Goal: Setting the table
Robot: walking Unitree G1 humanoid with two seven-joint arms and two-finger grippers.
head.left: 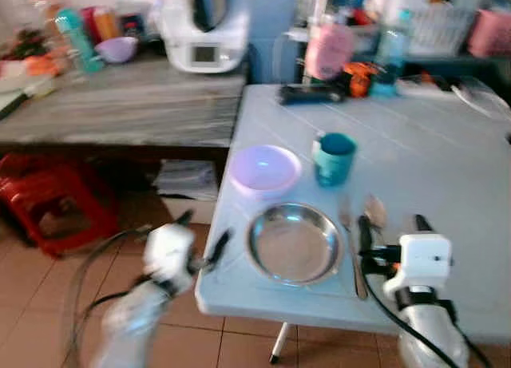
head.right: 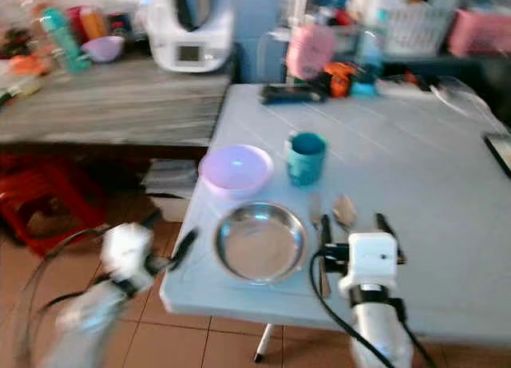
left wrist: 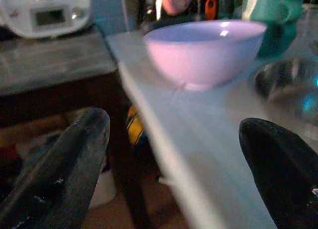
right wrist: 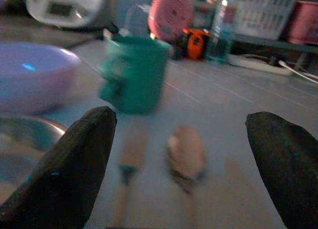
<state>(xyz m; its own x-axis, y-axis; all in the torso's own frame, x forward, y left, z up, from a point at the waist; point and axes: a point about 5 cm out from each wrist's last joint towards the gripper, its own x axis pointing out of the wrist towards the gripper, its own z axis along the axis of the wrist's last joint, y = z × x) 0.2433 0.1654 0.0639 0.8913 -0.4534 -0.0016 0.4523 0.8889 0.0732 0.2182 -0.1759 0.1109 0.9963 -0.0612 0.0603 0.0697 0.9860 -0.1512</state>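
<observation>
Place setting on the white table [head.left: 447, 152] — both grippers empty.
Left gripper [head.left: 209, 239] at the table's near-left corner, fingers spread; then lilac bowl [head.left: 264, 170], steel plate [head.left: 294, 242] nearer, teal mug [head.left: 334, 158], fork [head.left: 351, 247] and spoon [head.left: 375, 211] — right gripper [head.left: 391, 227] spread wide over their near ends.

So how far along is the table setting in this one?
One place looks laid: metal plate, pink bowl, teal mug, and a fork and spoon to the plate's right. Nothing is in hand: the right end effector is open over the cutlery, the left end effector open at the table edge. Perhaps only final adjustments remain.
</observation>
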